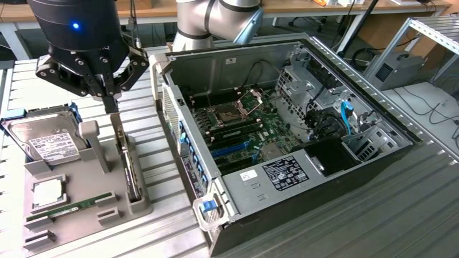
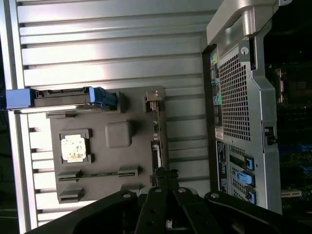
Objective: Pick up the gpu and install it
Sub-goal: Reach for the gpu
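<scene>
The ribbed metal counter [image 1: 344,226] carries an open case [image 1: 401,134] at the exterior view's 3 o'clock. That view looks into it at the motherboard [image 1: 248,129], and on the silver housing beside it a black label [image 1: 283,173] carries white print too small to read. The wrist view gives the case's rear [image 2: 239,97] instead, with a perforated grille and blue slot latches.

The gripper [image 1: 111,105] hangs at 11 o'clock in the exterior view, a blue light on its body. The jaws are closed.

At 8 o'clock lies a grey tray [image 1: 79,215]. Its hard drive [image 1: 47,140] shows a white label, unreadable, but the wrist view sees it edge-on.

The gpu [image 1: 129,166] stands on edge along the tray's side nearest the case, its far end just below the gripper. From the wrist it is a thin strip [image 2: 157,136] running up to the gripper [image 2: 163,178].

A green memory stick [image 1: 72,207] stands on edge and a CPU [image 1: 47,192] lies flat in the tray.
</scene>
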